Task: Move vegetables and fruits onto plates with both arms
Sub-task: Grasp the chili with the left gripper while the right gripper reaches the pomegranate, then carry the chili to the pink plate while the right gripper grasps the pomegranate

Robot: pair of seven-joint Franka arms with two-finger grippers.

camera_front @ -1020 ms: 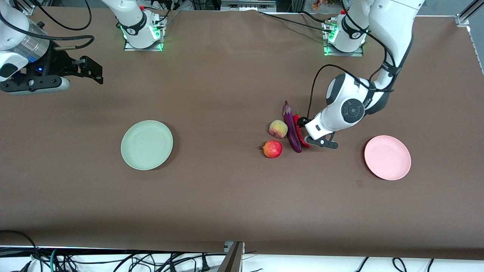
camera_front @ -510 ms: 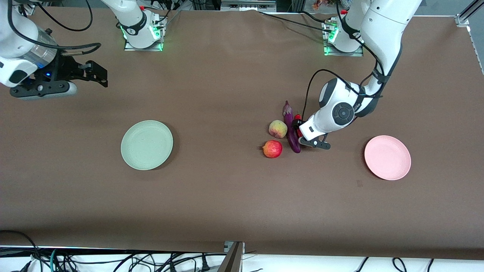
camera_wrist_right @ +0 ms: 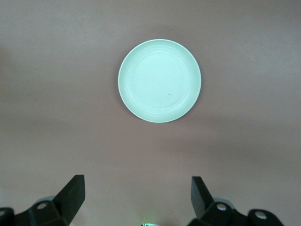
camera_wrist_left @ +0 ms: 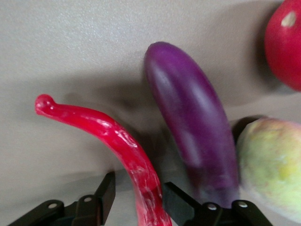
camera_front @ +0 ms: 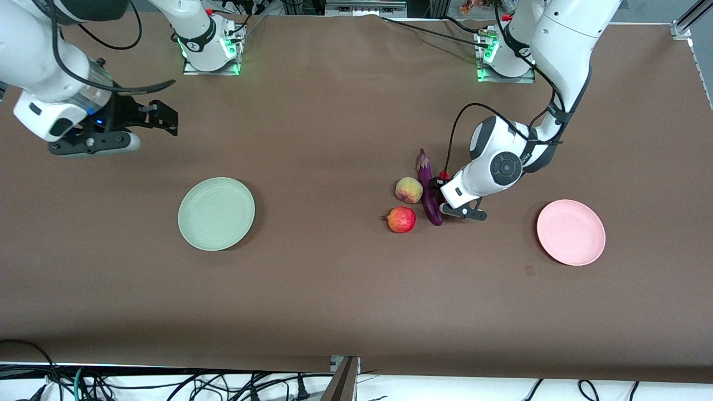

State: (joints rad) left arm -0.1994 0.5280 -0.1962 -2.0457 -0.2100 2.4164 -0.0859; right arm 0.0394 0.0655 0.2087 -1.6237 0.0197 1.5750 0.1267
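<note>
1. Left hand (camera_wrist_left: 136, 200) at frame centre-right, fingers part open around the red chili pepper (camera_wrist_left: 117, 146) beside the eggplant (camera_front: 429, 192), peach (camera_front: 409, 190) and pomegranate (camera_front: 401, 219).
2. Right hand (camera_front: 161, 118), upper left, spread wide and empty, above the green plate (camera_front: 216, 213); pink plate (camera_front: 571, 231) lower right.

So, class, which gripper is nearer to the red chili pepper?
The left gripper: its fingers straddle the chili pepper beside the eggplant. The right gripper hangs open over bare table at the right arm's end, well away from it.
</note>
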